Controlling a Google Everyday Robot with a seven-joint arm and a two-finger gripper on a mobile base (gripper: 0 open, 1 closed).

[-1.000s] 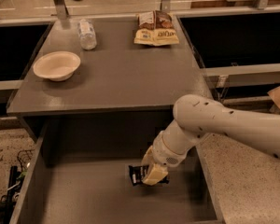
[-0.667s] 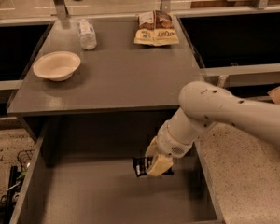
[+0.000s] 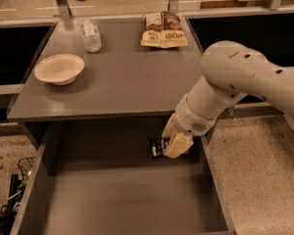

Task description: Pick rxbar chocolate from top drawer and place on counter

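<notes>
- The gripper (image 3: 173, 147) hangs over the far right part of the top drawer (image 3: 112, 204), just below the thick front edge of the counter (image 3: 127, 82)
- Its cream fingers (image 3: 179, 142) are closed on the rxbar chocolate (image 3: 156, 148); they cover the middle of the bar, and the left end with the white lettering sticks out to the left
- The rxbar chocolate is a small black bar, seen in front of the dark far wall of the drawer; it seems to be lifted a little above the drawer bottom and not lying on it
- The white arm (image 3: 235, 77) comes in from the right, passes beside the near right corner of the counter and bends down to the gripper
- The top drawer is pulled out toward the near side, and its flat grey bottom and plain side walls are visible
- On the counter, a pale bowl (image 3: 59, 68) stands upright at the left side
- A clear bottle (image 3: 91, 35) lies on its side farther back, just beyond the bowl
- A tan-and-brown snack bag (image 3: 163, 30) lies at the far edge, right of the middle, well apart from the gripper
- A black recessed bin (image 3: 14, 48) is on the left of the counter
- To the right of the drawer there is a speckled floor (image 3: 264, 175)
</notes>
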